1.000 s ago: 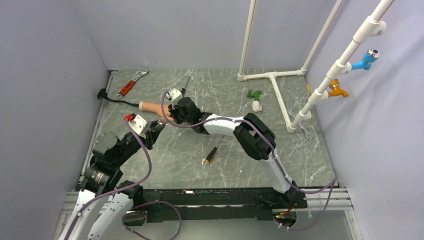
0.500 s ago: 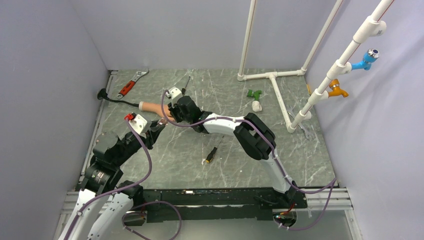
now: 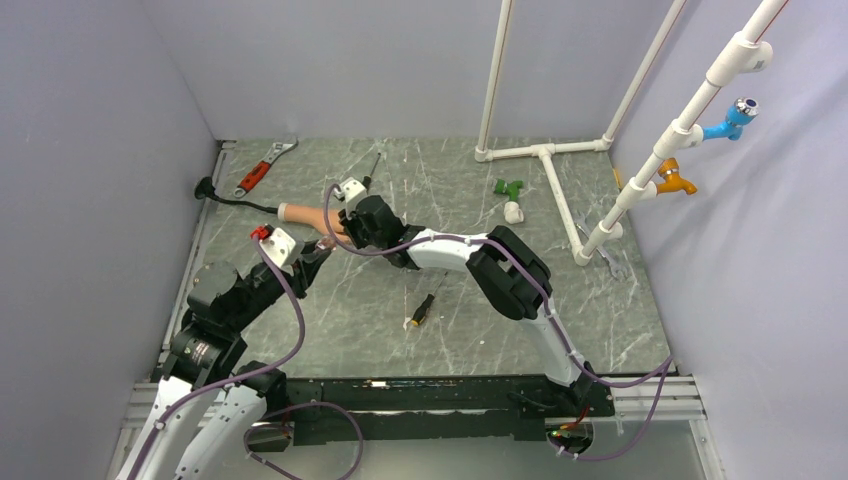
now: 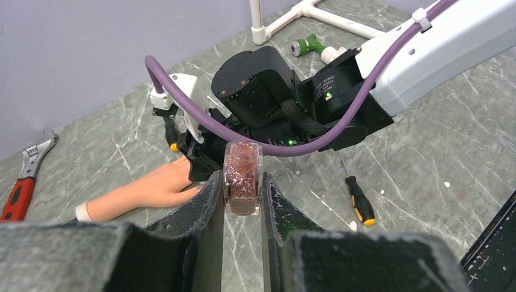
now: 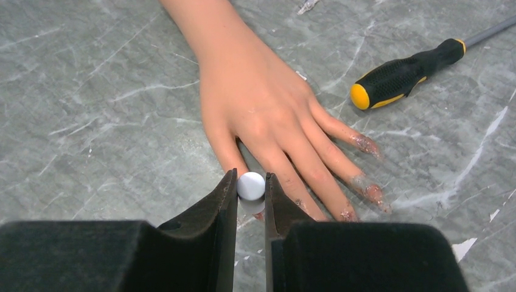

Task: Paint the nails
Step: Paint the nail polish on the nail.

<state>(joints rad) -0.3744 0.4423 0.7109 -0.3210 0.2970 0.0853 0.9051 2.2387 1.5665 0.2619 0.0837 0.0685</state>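
While your left end effector (image 4: 242, 182) grips the polish bottle (image 4: 242, 170) nearby, your right end effector (image 5: 251, 193), clenched on the white-capped brush (image 5: 251, 185), hangs over the mannequin hand (image 5: 261, 109) lying flat on the surface (image 5: 91, 121), fingers pointing toward that arm, nails (image 5: 368, 145) just beside its tips.

Right end effector (image 5: 251, 194) hangs over the fingers of the mannequin hand (image 5: 255, 103); left end effector (image 4: 242, 188) crowds in beside. A screwdriver (image 5: 404, 73) flanks the fingers; bare bench (image 5: 91, 121) on the opposite side.
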